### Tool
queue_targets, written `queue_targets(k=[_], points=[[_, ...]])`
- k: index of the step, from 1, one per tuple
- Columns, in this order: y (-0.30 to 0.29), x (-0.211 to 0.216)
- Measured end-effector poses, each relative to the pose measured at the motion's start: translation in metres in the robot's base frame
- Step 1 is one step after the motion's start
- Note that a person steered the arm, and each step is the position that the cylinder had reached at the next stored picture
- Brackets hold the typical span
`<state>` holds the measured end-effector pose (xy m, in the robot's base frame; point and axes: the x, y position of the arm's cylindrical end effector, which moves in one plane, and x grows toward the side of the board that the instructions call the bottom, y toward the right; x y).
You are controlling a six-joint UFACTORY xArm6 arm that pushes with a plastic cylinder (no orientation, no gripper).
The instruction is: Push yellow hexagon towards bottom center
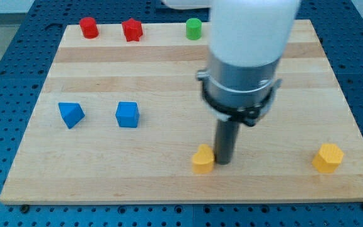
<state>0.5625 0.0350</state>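
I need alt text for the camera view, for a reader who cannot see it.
My tip touches the right side of a yellow block near the wooden board's bottom centre. A yellow hexagon sits far right; two blue blocks lie left.

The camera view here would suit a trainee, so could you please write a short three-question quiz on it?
1. True or false: my tip stands just right of a yellow block, near the board's bottom edge.
2. How many blue blocks are there? A) one B) two C) three
3. Fill in: the yellow hexagon lies toward the view's bottom ____.

Key: 1 true; 2 B, the blue triangle and blue cube; 3 right.
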Motion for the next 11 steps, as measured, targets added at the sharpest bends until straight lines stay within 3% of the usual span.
queue_targets(k=[1,2,4,6,8,11], points=[[-0.035,0.002],[-0.031,0.002],[0.067,-0.046],[0.191,-0.064],[0.301,-0.038],[0.231,-0.006]])
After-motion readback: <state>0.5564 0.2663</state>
